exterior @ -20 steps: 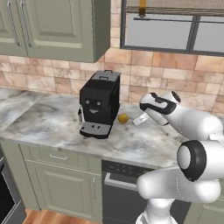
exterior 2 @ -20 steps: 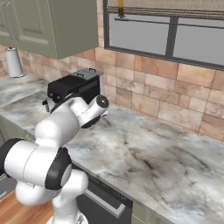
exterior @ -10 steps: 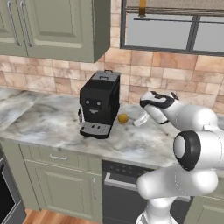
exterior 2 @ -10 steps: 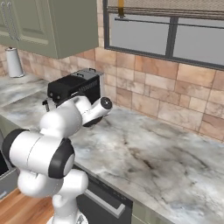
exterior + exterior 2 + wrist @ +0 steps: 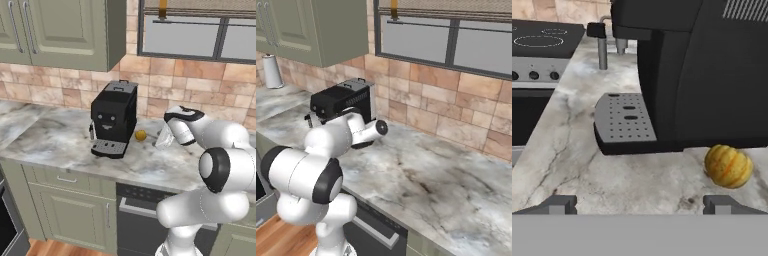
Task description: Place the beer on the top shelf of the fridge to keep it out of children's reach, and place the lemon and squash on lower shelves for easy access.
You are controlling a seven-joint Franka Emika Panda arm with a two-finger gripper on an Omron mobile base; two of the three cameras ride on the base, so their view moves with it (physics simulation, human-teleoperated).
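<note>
The squash (image 5: 728, 166) is a small lumpy orange-yellow vegetable on the marble counter, just beside the black coffee machine (image 5: 697, 70). In the left base view the squash (image 5: 141, 135) lies right of the machine (image 5: 114, 117), and my gripper (image 5: 163, 142) hangs close to its right, a little above the counter. In the hand view my gripper (image 5: 640, 205) is open with nothing between its fingertips, and the squash sits ahead near the right one. The beer, the lemon and the fridge are out of view.
A stove top (image 5: 542, 45) lies beyond the coffee machine's drip tray (image 5: 624, 122). A paper towel roll (image 5: 272, 71) stands far left on the counter (image 5: 446, 175). Wall cabinets (image 5: 60, 30) hang above, and a tiled wall and a window close the back.
My arm has folded, its elbow rising. The hand has stayed beside the squash, dipping slightly. The jaws remain open and the squash has not moved.
</note>
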